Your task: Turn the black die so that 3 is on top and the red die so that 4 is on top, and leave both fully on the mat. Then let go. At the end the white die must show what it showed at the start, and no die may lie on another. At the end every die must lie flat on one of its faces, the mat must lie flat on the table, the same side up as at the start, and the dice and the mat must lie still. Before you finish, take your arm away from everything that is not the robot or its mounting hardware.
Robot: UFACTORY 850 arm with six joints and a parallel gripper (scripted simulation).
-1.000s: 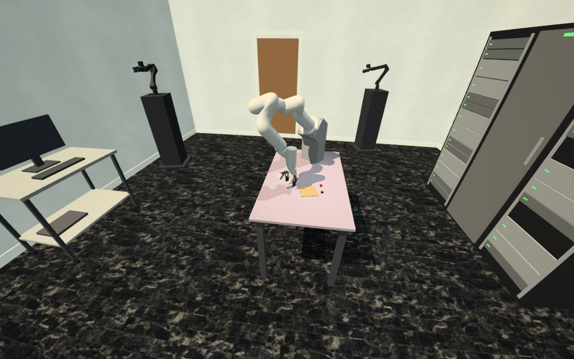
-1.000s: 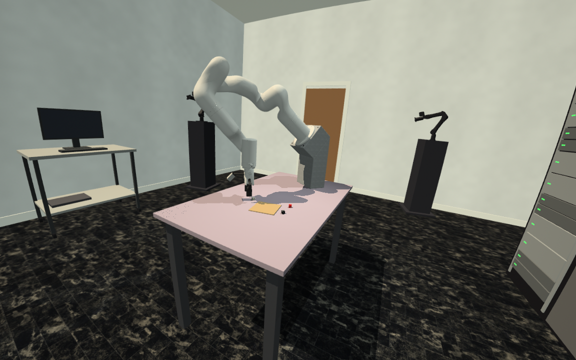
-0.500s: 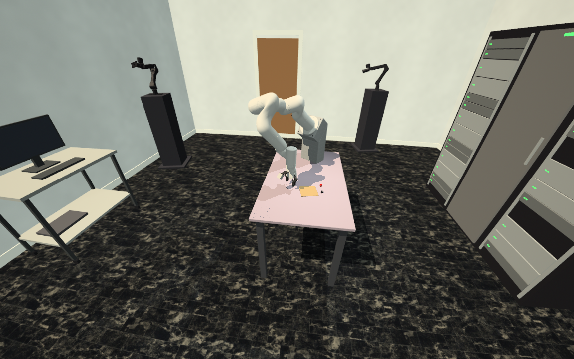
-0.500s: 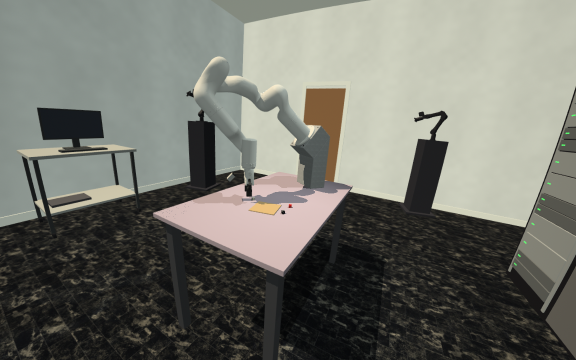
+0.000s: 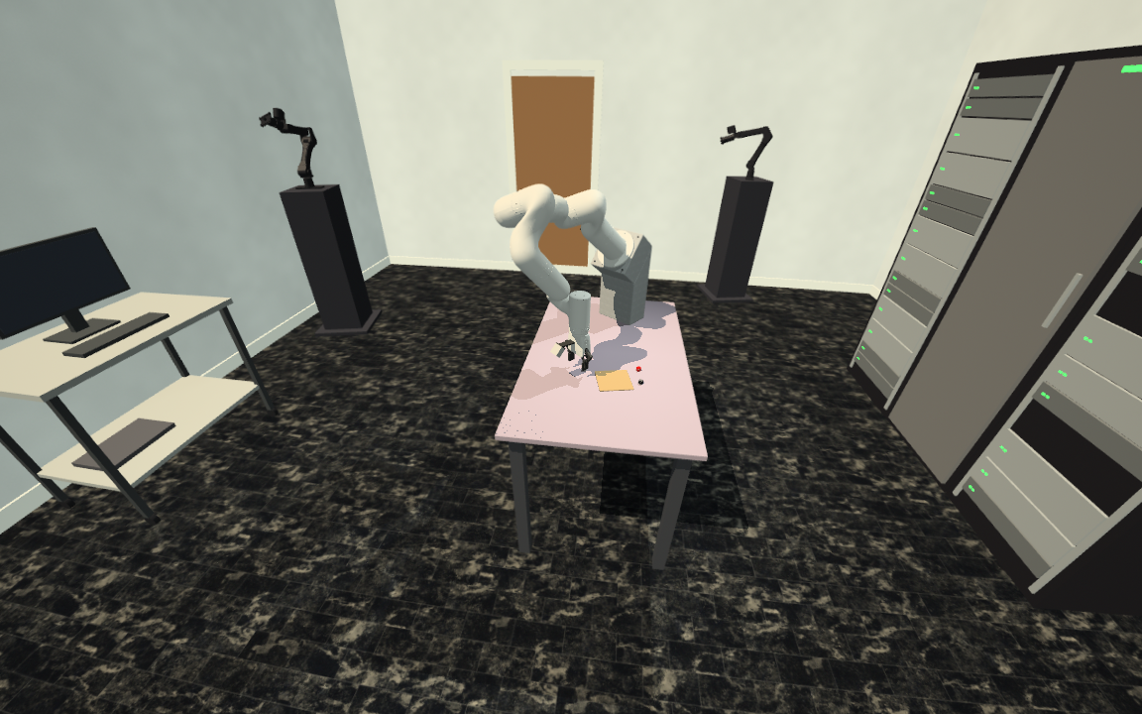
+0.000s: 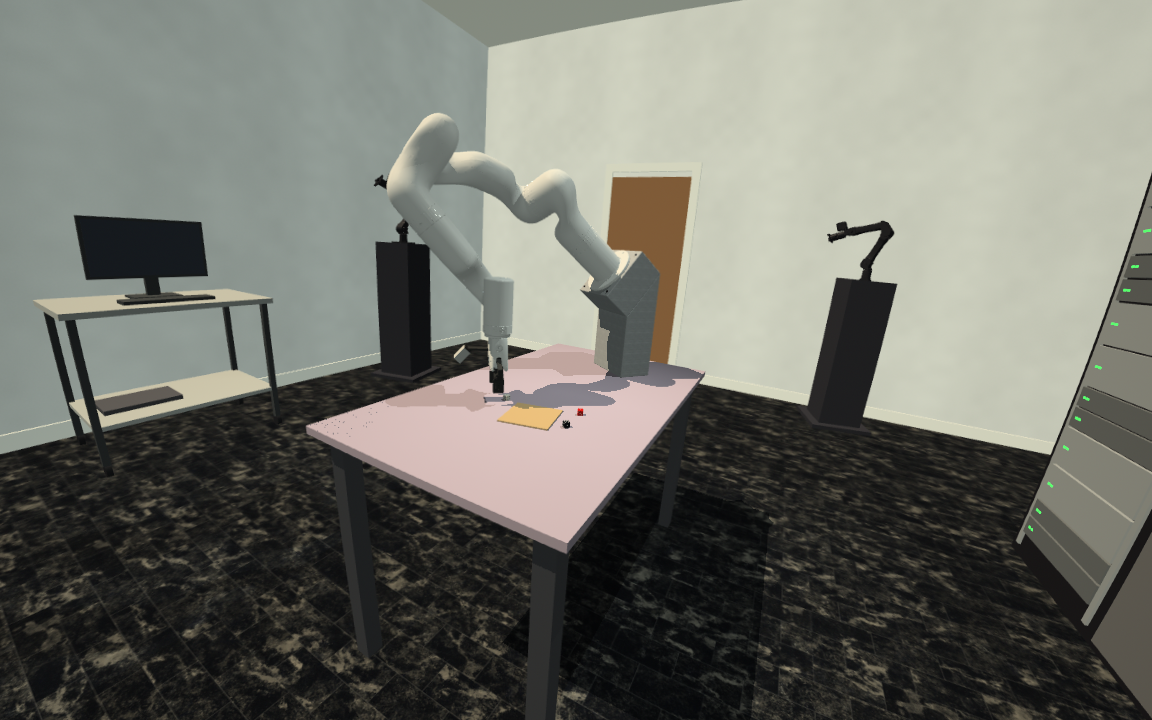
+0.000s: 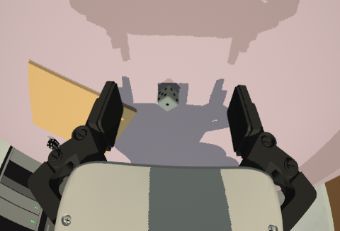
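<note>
Pale walls and a dark patterned floor (image 5: 433, 568) (image 6: 204, 555) surround the pink table (image 5: 602, 425) (image 6: 473, 465) (image 7: 198, 61) before you. Your gripper (image 5: 579, 357) (image 6: 497, 385) (image 7: 175, 96) is fully open and holds nothing; it is above the table, with the white die (image 7: 168, 98) below, between the fingers in the wrist view. Beside the orange mat (image 5: 614, 381) (image 6: 530, 417) (image 7: 53, 100), you see the black die (image 5: 640, 382) (image 6: 566, 424) (image 7: 52, 143) and the red die (image 5: 638, 368) (image 6: 579, 411), both off it.

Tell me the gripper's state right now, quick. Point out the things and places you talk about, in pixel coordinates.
Gripper (image 5: 579, 365) (image 6: 497, 394) (image 7: 175, 96): open, holding nothing; the white die (image 7: 168, 100) shows between its spread fingers in the wrist view.
</note>
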